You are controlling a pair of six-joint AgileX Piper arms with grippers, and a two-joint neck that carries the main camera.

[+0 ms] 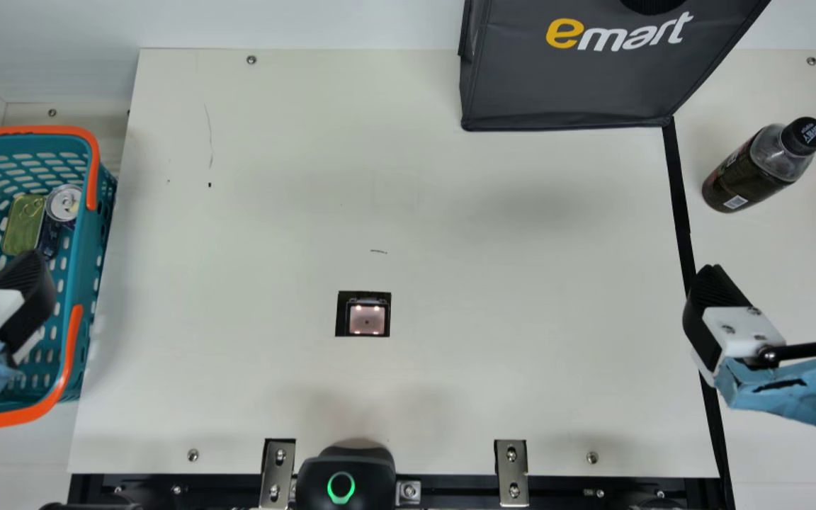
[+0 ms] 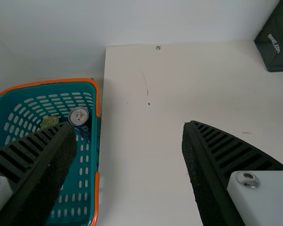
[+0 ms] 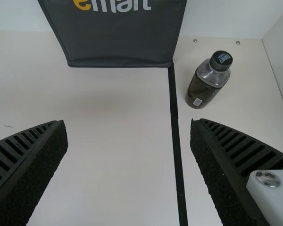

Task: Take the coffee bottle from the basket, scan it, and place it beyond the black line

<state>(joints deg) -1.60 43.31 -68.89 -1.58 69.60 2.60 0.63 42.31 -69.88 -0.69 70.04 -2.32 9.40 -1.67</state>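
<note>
Coffee bottle: it stands upright (image 1: pixel 751 173) on the right part of the desk (image 1: pixel 521 397), beyond the black line (image 1: pixel 678 184), apart from this line.
Right tool: in the main view it hangs (image 1: pixel 780 280) near the black line, on the bottle's side of the desk's near half; its two fingers are spread wide, with a gap between them.
Left tool: in the main view it is over the basket (image 1: pixel 86 283); one finger shows there (image 1: pixel 29 283), and the left wrist view shows both, wide apart.
Basket contents: a silver-topped can (image 1: pixel 64 203) and a yellow flat tin (image 1: pixel 23 225), one just beside the other.
Scan window: a small dark frame with lit glass (image 1: pixel 367 317), set in the middle part of the desk.
Black device: with a green ring (image 1: pixel 341 489), at the near edge.
Bag: dark grey (image 1: pixel 571 85), at the far side; its lower corner meets the far part of the line.
In the way: the left tool covers a part of the basket's inside; the right tool covers a piece of the line.
Cut off: the basket at the main view's left edge, the bag at its top, the black device at its bottom.
Hard to see: the can's lower part, behind the left tool.
</note>
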